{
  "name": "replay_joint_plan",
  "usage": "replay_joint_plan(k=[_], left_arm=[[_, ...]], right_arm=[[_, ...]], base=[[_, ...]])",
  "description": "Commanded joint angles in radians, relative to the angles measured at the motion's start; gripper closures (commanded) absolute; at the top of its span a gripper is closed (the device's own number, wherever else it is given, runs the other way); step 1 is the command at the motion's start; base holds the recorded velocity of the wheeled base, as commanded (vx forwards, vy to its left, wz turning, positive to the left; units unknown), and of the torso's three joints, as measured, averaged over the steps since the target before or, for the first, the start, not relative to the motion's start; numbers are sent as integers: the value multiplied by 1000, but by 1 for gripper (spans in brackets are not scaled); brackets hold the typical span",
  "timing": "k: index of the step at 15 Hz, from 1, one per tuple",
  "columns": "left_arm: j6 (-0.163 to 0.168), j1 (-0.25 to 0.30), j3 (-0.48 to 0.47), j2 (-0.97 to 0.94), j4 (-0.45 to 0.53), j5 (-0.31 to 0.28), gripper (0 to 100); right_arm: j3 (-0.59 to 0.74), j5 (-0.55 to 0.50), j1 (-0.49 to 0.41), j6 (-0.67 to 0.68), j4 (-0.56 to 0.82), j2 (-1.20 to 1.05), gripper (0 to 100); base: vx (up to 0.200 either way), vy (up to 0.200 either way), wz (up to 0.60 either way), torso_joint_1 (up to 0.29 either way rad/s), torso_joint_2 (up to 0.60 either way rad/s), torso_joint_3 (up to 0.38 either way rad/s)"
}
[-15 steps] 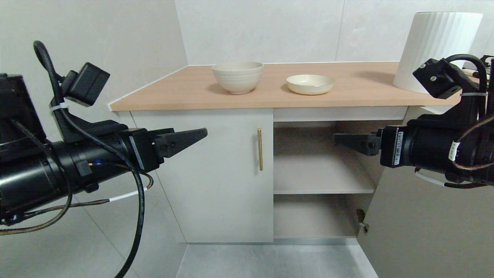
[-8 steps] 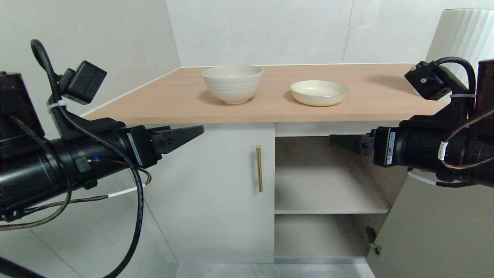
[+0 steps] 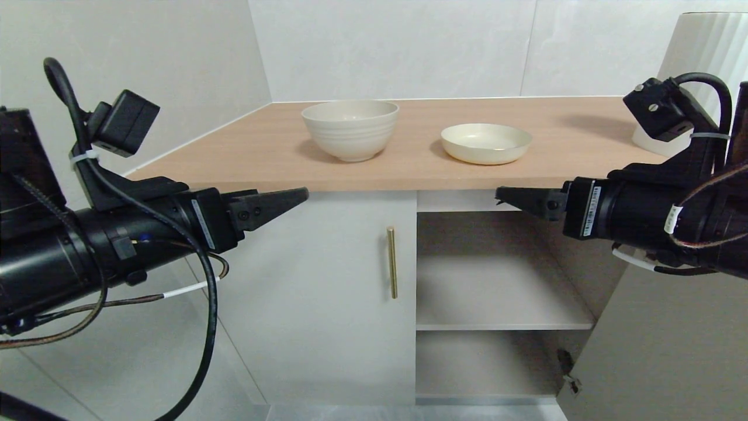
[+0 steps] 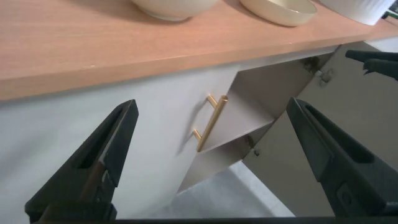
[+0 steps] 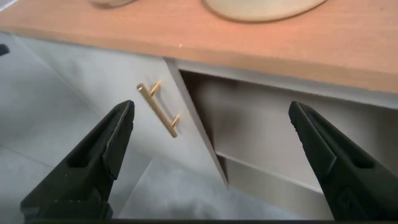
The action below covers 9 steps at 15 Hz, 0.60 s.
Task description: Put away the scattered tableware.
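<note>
Two pieces of tableware sit apart on the wooden counter [image 3: 263, 152]: one deep bowl [image 3: 350, 128] and, to its right, one shallow dish [image 3: 486, 142]. Below, one closed door [image 3: 327, 280] carries one brass handle [image 3: 392, 263], and one open door [image 3: 643, 351] bares two shelves [image 3: 497, 292]. The left claw [image 4: 211, 106] and right claw [image 5: 211, 107] are spread wide and empty. The head view adds a white ribbed vessel [image 3: 707, 52], and the left wrist view catches the right claw's tip.

Matt wood-grain countertop [image 3: 263, 152], smooth ceramic-looking bowl [image 3: 350, 128] and dish [image 3: 486, 143], brass-coloured metal handle [image 3: 391, 263].
</note>
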Motion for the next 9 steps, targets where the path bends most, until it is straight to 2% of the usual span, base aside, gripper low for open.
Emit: replay_joint_plan(k=[1, 5, 6, 9], left_arm=[[-1, 0, 0, 3, 1, 0, 0], [-5, 0, 0, 11, 1, -3, 0], [-5, 0, 0, 11, 3, -5, 0], [-5, 0, 0, 11, 3, -5, 0]], right_arm=[[2, 0, 0, -2, 0, -2, 0], [-4, -67, 0, 1, -24, 14, 0], [1, -87, 0, 0, -70, 18, 0], [4, -92, 0, -2, -70, 14, 0]], base=[[0, 0, 0, 0, 0, 0], [0, 0, 0, 0, 0, 0], [0, 0, 0, 0, 0, 0], [0, 0, 0, 0, 0, 0]])
